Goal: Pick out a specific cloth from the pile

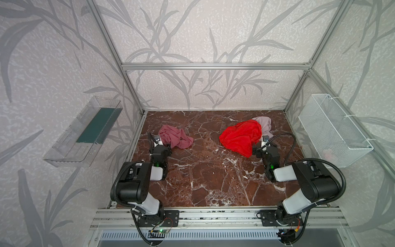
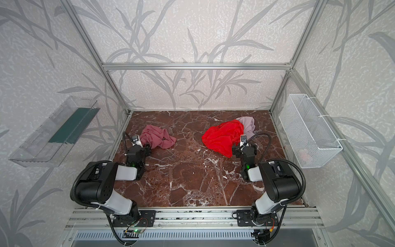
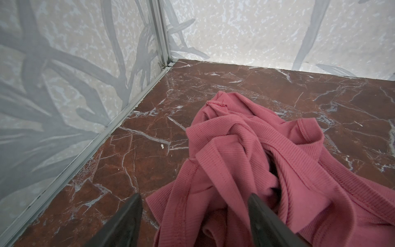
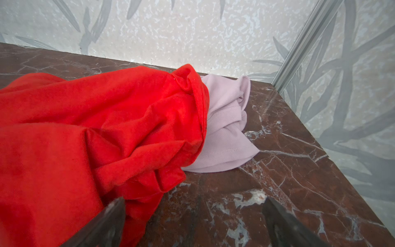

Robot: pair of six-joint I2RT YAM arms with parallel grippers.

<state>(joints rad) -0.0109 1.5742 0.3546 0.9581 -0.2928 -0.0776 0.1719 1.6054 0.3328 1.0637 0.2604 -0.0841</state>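
Observation:
The dusty rose cloth point(image 1: 177, 136) point(image 2: 159, 136) lies crumpled by itself at the left of the marble table point(image 1: 213, 171), apart from the pile. My left gripper point(image 1: 169, 146) point(image 3: 195, 196) is open, its jaws set wide to either side of the cloth's near folds point(image 3: 245, 154). The pile at the back right is a bright red cloth point(image 1: 239, 135) point(image 4: 96, 128) draped over a pale lilac-grey cloth point(image 1: 265, 125) point(image 4: 226, 128). My right gripper point(image 1: 259, 145) point(image 4: 194, 201) is open at the red cloth's near edge, one jaw over red fabric and the other over bare table.
A clear plastic bin point(image 1: 83, 132) hangs on the left wall. On the right wall hangs a white wire basket point(image 1: 333, 130). Aluminium frame rails point(image 3: 128, 115) edge the table close to the left gripper and behind the pile.

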